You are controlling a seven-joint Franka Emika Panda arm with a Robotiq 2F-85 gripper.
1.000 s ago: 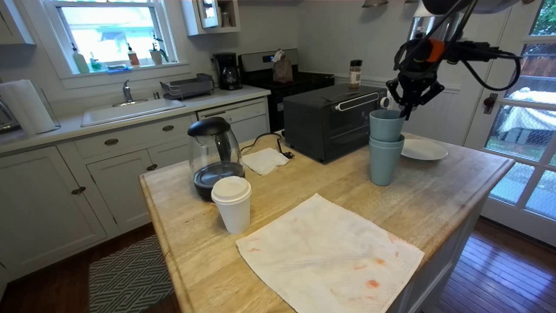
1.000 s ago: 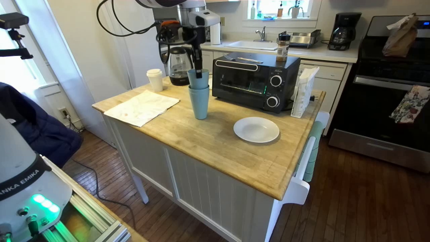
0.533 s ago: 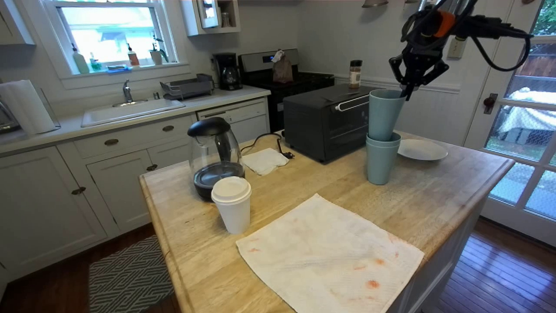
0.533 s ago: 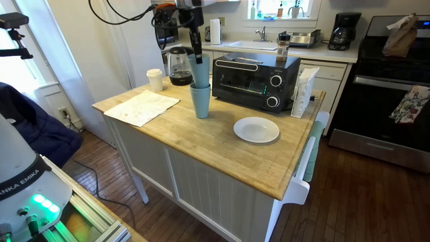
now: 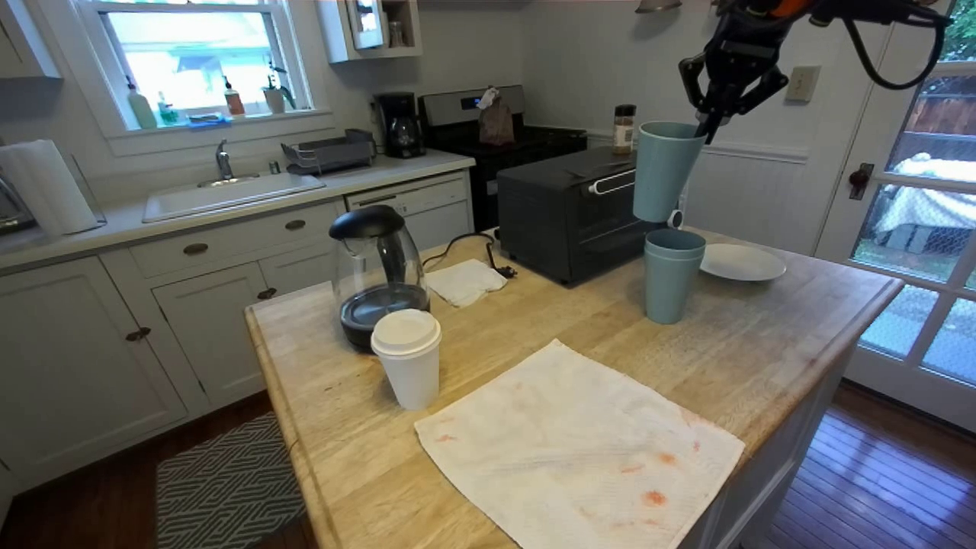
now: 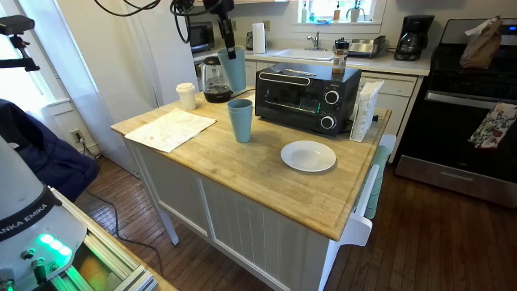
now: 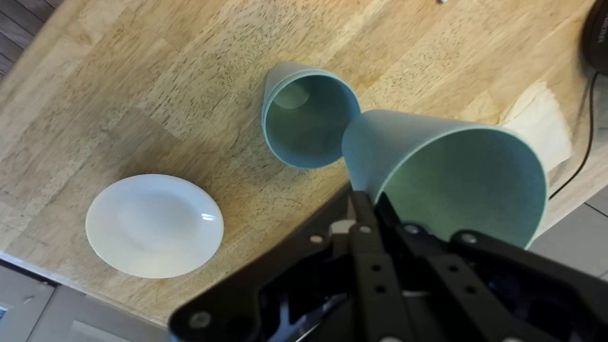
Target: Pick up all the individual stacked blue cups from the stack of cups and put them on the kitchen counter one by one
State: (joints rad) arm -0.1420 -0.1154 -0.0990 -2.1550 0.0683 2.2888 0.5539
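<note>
Kitchen: sink (image 5: 232, 197) below window (image 5: 191, 65), stove (image 6: 460, 125), coffee maker (image 6: 412, 38), cabinets (image 5: 76, 366).

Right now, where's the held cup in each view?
In an exterior view: held cup right of center, upper half, left of the plate.
In an exterior view: held cup just left of center, upper half, left of the plate.
In the wrist view: held cup right of center, right of the plate.
Shared landmark: the plate.

Both exterior views overlook the bench (image 5: 526, 324), sharing the oven (image 6: 309, 99): window (image 5: 191, 61) at ten o'clock in an exterior view, stove (image 6: 450, 125) at three in an exterior view. The nearer wrist view looks steeply down.
</note>
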